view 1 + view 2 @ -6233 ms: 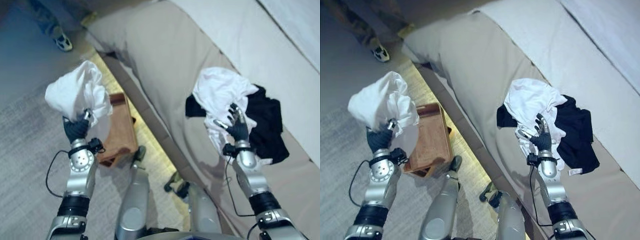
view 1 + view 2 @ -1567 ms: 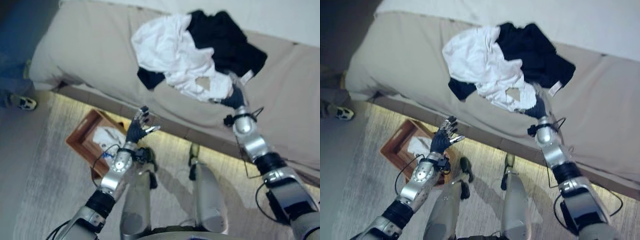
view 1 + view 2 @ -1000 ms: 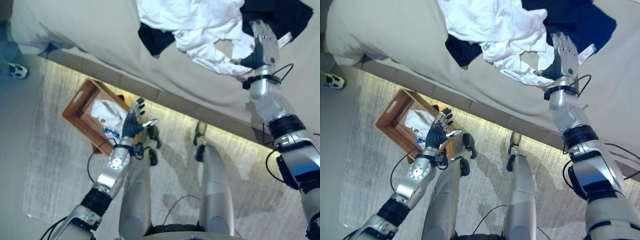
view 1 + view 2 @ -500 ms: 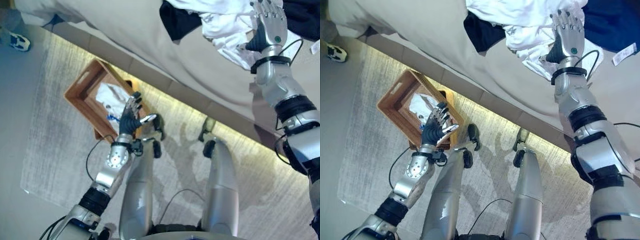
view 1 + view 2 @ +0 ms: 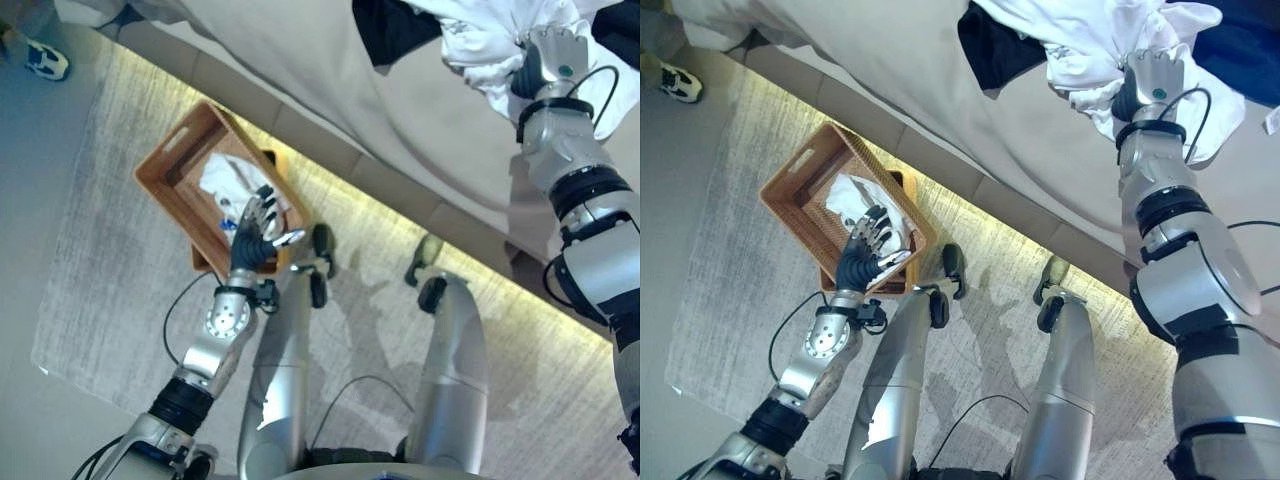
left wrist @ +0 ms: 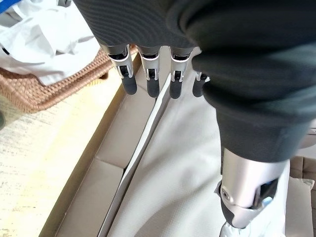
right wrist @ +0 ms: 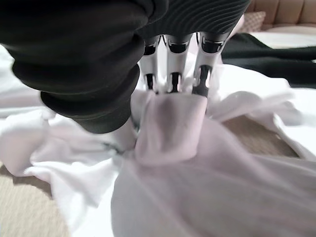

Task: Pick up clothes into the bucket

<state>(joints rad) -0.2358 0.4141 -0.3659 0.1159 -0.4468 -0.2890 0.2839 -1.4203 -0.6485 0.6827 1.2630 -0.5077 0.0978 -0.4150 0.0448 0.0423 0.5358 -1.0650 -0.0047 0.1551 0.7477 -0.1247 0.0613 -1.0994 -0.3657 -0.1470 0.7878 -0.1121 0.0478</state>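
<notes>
My right hand (image 5: 1152, 75) is up on the sofa (image 5: 890, 50) with its fingers curled into the white shirt (image 5: 1080, 40), and the wrist view shows a bunched fold of it pinched under the fingertips (image 7: 173, 81), so I'd call that a grip on the cloth. The shirt lies spread over a black garment (image 5: 385, 25), which pokes out on the side toward the basket and again on the far side of my hand, so they may drag together when I lift. What matters now is that the basket (image 5: 790, 195) is nowhere near this hand: it sits on the rug (image 5: 730, 290) down by the sofa's front edge, off to my left, well apart from the shirt. It already has one white piece (image 5: 855, 200) in it. My left hand (image 5: 862, 262) hangs right over the basket's near corner, fingers loose and spread, holding nothing, so it's the closer one by far. I reckon the shirt has to come off the seat, over the front edge and down across my body, either carried all the way by the right arm or handed over. The rug around the basket looks open. There's a person's shoe (image 5: 45, 60) at the far corner, well clear of the route.
</notes>
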